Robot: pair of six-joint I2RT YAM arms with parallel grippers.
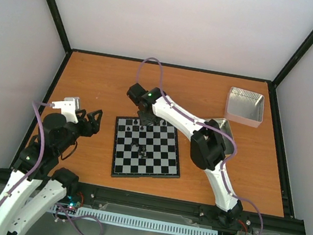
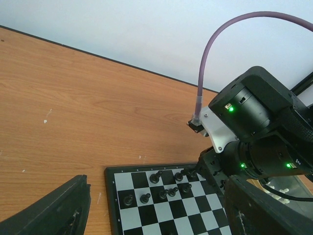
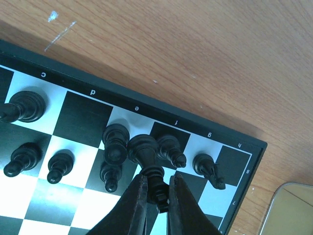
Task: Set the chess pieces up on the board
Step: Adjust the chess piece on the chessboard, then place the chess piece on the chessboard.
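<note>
The board (image 1: 117, 168) lies flat in the middle of the table. Several black chess pieces (image 1: 137, 125) stand on its two far rows, and a few stand near its centre. My right gripper (image 1: 144, 117) hangs over the far row. In the right wrist view, the right gripper (image 3: 157, 188) is shut on the top of a black piece (image 3: 145, 152) whose base is low over the e/f squares, between two standing pieces. My left gripper (image 1: 93, 122) is open and empty, just left of the board (image 2: 146, 215); the rows of pieces (image 2: 156, 177) show between its fingers.
A shiny metal tin (image 1: 244, 106) stands at the far right. A second tin (image 1: 222, 125) lies partly under the right arm, and its corner shows in the right wrist view (image 3: 288, 210). Black frame rails border the table.
</note>
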